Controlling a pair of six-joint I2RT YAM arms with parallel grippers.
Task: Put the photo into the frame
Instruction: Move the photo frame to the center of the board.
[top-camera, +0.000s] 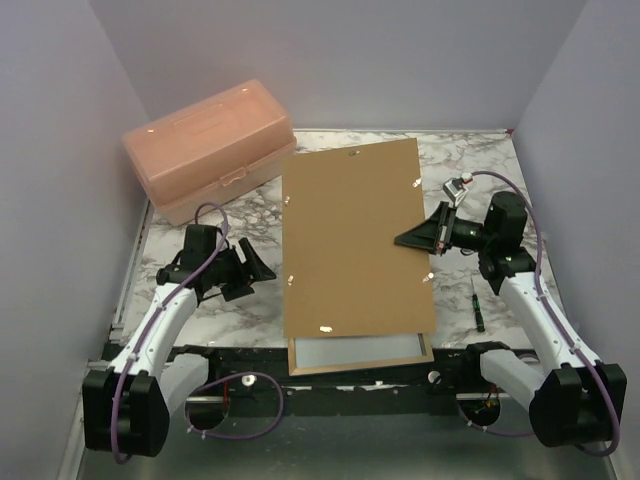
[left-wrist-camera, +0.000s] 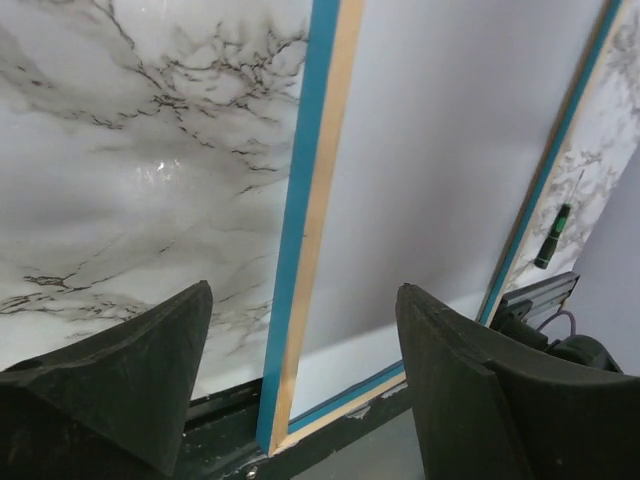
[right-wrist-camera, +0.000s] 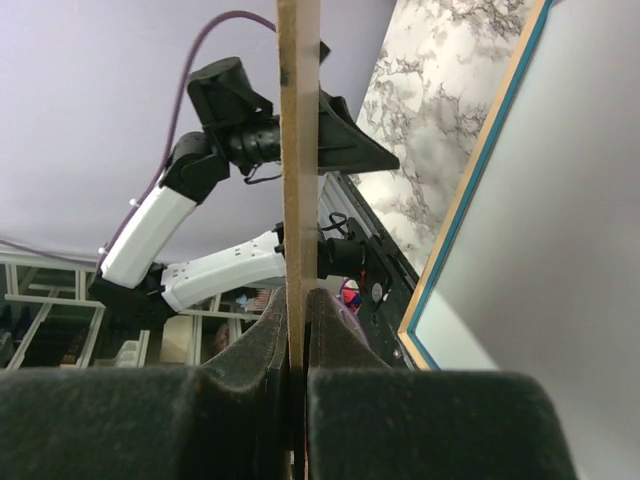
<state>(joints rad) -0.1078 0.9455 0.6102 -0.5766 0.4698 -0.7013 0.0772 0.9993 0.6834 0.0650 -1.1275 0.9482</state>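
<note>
The frame lies flat at the table's near edge, its light wood face up and blue on its sides. A plain white sheet fills it and looks like the photo lying white back up; no printed side shows. A brown backing board hovers over most of the frame, tilted. My right gripper is shut on its right edge, which runs edge-on between the pads. My left gripper is open left of the board, its fingers spread above the table, still left of the frame's left rail.
A pink plastic box stands at the back left. A small green-handled screwdriver lies right of the frame. Purple walls close in the table on three sides. A black rail runs along the near edge.
</note>
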